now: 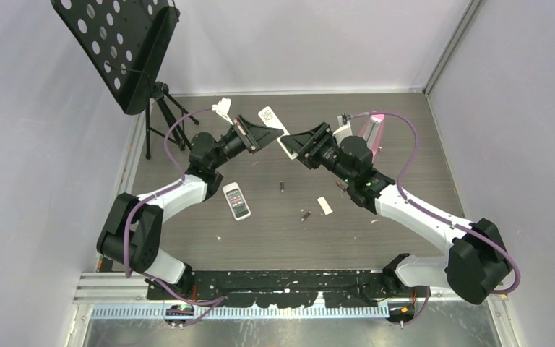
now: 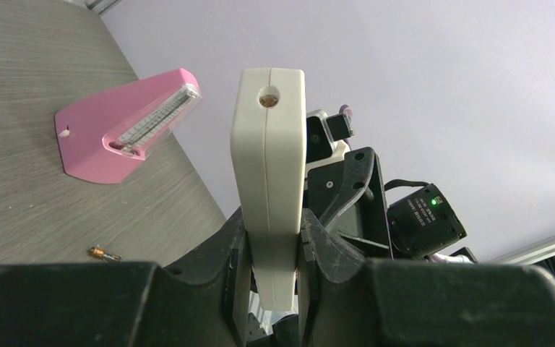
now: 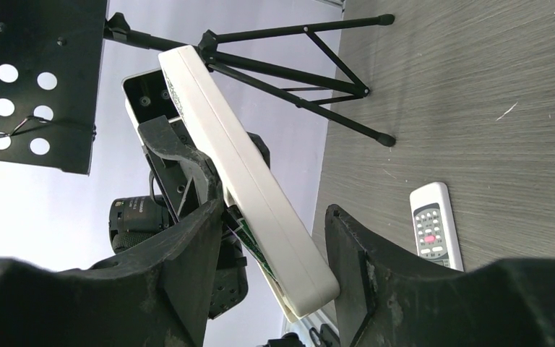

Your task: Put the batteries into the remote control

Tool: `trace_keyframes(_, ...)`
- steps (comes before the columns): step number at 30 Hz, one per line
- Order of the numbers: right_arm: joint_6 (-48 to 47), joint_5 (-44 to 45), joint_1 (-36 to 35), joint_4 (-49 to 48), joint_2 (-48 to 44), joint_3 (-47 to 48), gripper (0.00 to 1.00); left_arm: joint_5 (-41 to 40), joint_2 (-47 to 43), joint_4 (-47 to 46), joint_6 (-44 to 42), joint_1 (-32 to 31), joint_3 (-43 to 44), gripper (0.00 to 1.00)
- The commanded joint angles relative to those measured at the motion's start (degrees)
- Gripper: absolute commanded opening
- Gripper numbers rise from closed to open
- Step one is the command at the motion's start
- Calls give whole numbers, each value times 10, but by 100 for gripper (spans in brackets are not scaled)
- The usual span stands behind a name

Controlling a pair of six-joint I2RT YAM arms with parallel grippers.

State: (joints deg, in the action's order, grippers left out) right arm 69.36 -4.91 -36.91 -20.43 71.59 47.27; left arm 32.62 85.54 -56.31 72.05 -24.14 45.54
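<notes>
White rounded remote control (image 2: 269, 144), seam running down its edge, held aloft!
Left pincer (image 2: 271, 238) clenched on it; right pincer (image 3: 273, 217) spread loosely around it.

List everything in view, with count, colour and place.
table: one, grey wood-grain, under everything
remote control: one, white, held aloft at the middle
batteries: at least two, dark, loose mid-table
slim remote: one, white with dark panel, flat on the table left of the batteries
small flat piece: one, white, right of the batteries
metronome: one, pink, far right of the table
music stand: one, black, far left corner
left gripper: one, black, shut on the remote control
right gripper: one, black, open around the remote control's end
</notes>
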Motion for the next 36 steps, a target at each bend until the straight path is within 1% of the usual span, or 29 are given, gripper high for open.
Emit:
trace_keyframes(1,0,-20,-2,-63,-3,4,58,1,-9,2,-22,0,17,0)
trace_keyframes(5,4,-23,-1,-73,-2,3,62,5,-8,-3,-24,0,15,0)
trace_keyframes(8,9,-25,1,-81,-1,-3,62,4,-7,-5,-24,0,14,0)
trace_keyframes(11,11,-27,3,-86,1,-8,58,4,-8,-5,-23,0,14,0)
trace_keyframes(16,8,-33,4,-96,5,-17,48,4,-8,-4,-11,0,19,0)
trace_keyframes(24,-9,-45,4,-135,12,-44,37,2,-13,21,8,0,31,0)
trace_keyframes(25,-10,-46,4,-133,13,-44,38,2,-14,23,6,0,32,0)
trace_keyframes(26,-11,-47,5,-133,12,-44,41,2,-16,26,2,0,32,0)
trace_keyframes(27,-12,-48,6,-131,10,-43,47,2,-17,31,-5,0,32,0)
trace_keyframes(29,-14,-48,11,-123,-1,-41,64,5,-20,39,-22,0,29,0)
trace_keyframes(31,-17,-49,20,-113,-16,-43,75,13,-22,55,-51,1,27,0)
trace_keyframes(33,-24,-58,31,-104,-33,-50,79,23,-23,64,-77,7,24,0)
trace_keyframes(36,-37,-66,54,-76,-66,-68,81,40,-24,58,-91,18,13,0)
